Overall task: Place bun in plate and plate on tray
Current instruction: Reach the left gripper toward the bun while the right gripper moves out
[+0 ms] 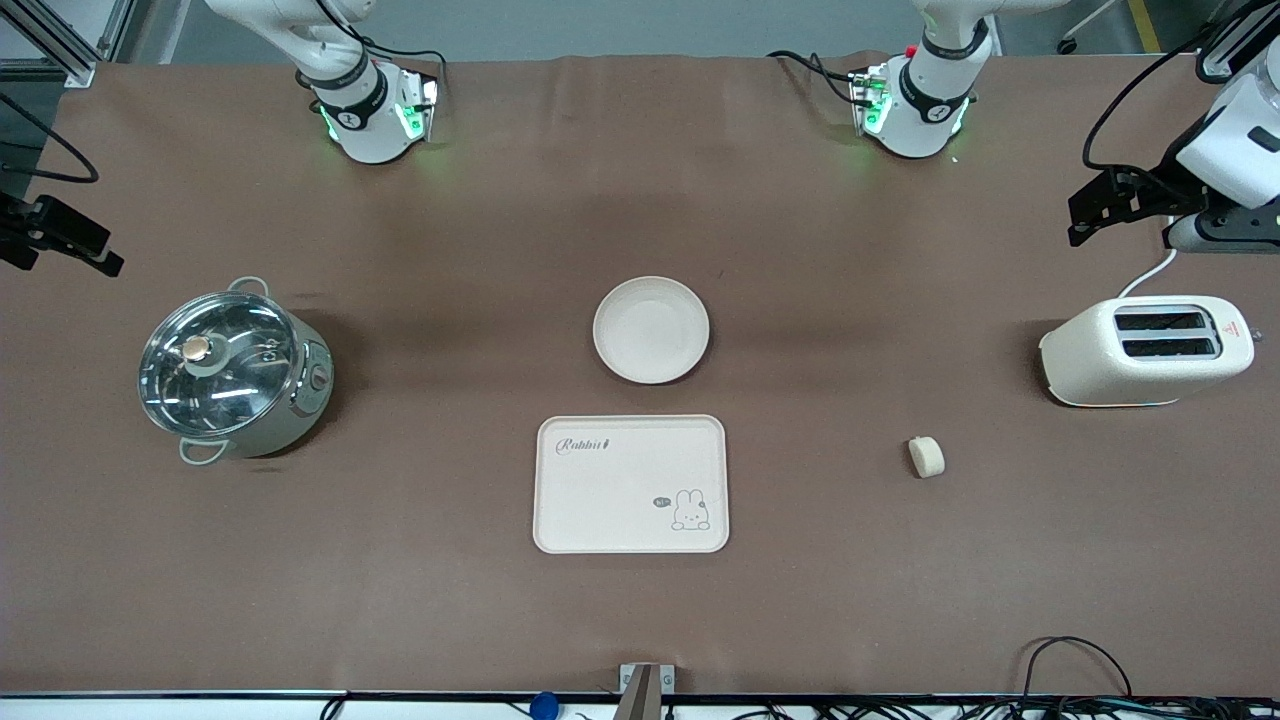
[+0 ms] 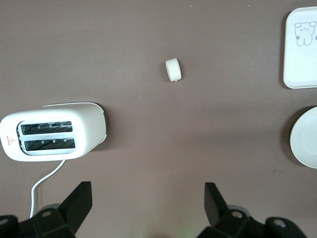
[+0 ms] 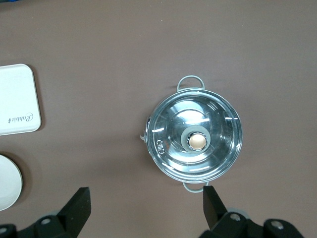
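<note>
Cream bun (image 1: 927,457) lies on the brown tabletop (image 1: 400,560), near the toaster (image 1: 1145,350) and nearer the front camera. We see plate (image 1: 651,330) empty, just beside tray (image 1: 631,484). All the views show fingers: left end effector (image 2: 148,208) spread, empty; right end effector (image 3: 147,210) spread above the pot (image 3: 196,140).

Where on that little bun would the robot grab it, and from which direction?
Probably from straight above, closing on its two flatter faces. The bun lies alone on the bare table, nearer the front camera than the toaster, so nothing crowds a downward approach. The left tool hangs open over that end of the table and looks the handier one; the right tool waits open above the pot.
</note>
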You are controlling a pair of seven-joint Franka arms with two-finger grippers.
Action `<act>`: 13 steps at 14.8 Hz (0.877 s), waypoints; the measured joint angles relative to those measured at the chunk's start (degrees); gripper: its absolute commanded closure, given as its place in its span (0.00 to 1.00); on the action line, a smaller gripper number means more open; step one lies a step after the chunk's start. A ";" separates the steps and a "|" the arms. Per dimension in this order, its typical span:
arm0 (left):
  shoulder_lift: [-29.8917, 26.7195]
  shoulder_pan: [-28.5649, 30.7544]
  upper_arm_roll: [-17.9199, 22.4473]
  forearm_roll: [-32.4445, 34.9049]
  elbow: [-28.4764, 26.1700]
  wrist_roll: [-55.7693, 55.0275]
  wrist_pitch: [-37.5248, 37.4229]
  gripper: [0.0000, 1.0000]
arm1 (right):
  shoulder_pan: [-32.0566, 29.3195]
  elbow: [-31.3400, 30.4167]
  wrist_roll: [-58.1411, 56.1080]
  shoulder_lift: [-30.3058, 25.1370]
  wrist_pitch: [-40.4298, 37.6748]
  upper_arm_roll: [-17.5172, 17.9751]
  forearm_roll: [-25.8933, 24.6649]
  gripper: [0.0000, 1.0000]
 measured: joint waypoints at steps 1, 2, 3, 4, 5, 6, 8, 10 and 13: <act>0.00 0.00 0.00 0.00 0.00 0.00 -0.02 0.00 | 0.00 0.00 0.00 0.00 0.00 0.00 0.00 0.00; 0.02 -0.01 -0.01 0.00 0.00 0.00 -0.04 0.00 | 0.02 0.00 0.00 0.00 0.00 0.00 0.00 0.00; 0.08 -0.01 -0.01 0.00 0.00 0.00 -0.08 0.00 | 0.02 0.00 0.00 0.00 0.00 0.00 0.00 0.00; 0.25 -0.02 -0.02 0.00 0.01 0.00 -0.10 0.00 | 0.02 0.00 0.00 0.00 0.00 0.01 0.00 0.00; 0.55 -0.02 -0.02 0.00 0.05 0.00 -0.10 0.00 | 0.03 0.00 0.00 0.00 0.00 0.02 0.00 0.00; 1.09 -0.02 -0.02 0.00 0.15 -0.01 -0.10 0.00 | 0.04 0.00 0.00 0.00 0.00 0.05 0.00 0.00; 3.23 -0.01 0.00 0.00 0.41 -0.09 0.10 0.00 | 0.07 0.01 0.00 0.00 -0.01 0.07 0.08 0.00; 6.90 0.00 0.00 0.00 0.48 -0.48 2.74 0.00 | 0.28 -0.10 0.00 0.00 -0.40 0.14 0.99 0.00; 13.97 0.06 0.04 0.00 0.39 -3.23 9.09 0.00 | 2.26 -1.53 0.01 0.06 -1.28 0.27 2.05 0.00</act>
